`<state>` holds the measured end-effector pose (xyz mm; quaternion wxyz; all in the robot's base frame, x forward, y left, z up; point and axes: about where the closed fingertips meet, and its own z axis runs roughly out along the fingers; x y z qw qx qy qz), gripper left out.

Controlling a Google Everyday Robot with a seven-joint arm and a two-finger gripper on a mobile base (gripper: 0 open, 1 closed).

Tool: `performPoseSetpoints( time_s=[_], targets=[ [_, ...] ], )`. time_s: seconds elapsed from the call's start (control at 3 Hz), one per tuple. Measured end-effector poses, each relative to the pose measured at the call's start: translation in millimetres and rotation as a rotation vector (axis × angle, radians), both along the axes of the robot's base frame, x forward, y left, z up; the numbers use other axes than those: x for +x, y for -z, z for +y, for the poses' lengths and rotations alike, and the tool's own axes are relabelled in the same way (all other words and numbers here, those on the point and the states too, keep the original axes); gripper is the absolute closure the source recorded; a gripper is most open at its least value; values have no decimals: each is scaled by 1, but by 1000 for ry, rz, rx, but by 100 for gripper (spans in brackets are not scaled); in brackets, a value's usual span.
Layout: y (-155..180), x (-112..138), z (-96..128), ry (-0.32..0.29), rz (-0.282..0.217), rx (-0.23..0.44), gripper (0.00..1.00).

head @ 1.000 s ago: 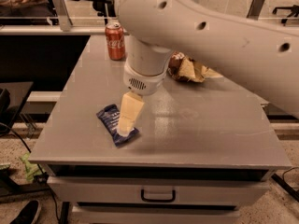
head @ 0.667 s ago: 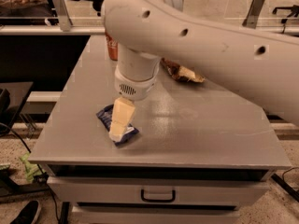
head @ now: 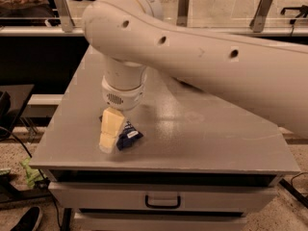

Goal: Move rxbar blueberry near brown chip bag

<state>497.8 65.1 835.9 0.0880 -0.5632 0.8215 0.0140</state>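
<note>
The rxbar blueberry (head: 130, 136), a small dark blue wrapper with white print, lies flat near the front left of the grey table (head: 207, 138). My gripper (head: 107, 145) points down at the bar's left end and covers part of it, its tip at table level. The big white arm (head: 202, 57) crosses the view from the right. The brown chip bag is hidden behind the arm.
The table's front edge (head: 163, 170) runs just below the bar, with a drawer and its handle (head: 163, 202) under it. A rail with posts (head: 185, 6) runs behind the table. A shoe (head: 26, 220) and a green scrap (head: 30, 173) lie on the floor at left.
The arm has swung left and toward the front, now covering the red can and the chip bag. The gripper has shifted from over the bar to its left end. The bar has hardly moved.
</note>
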Motion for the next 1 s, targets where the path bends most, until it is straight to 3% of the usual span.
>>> performPoseSetpoints(
  time_s=[0.33,0.67,1.0],
  targets=[
    [6,-1,10,-8,17,-10,16],
    [6,-1,15,-12,22,-12,47],
    [-3,1,10,-5,12,-1,70]
  ],
)
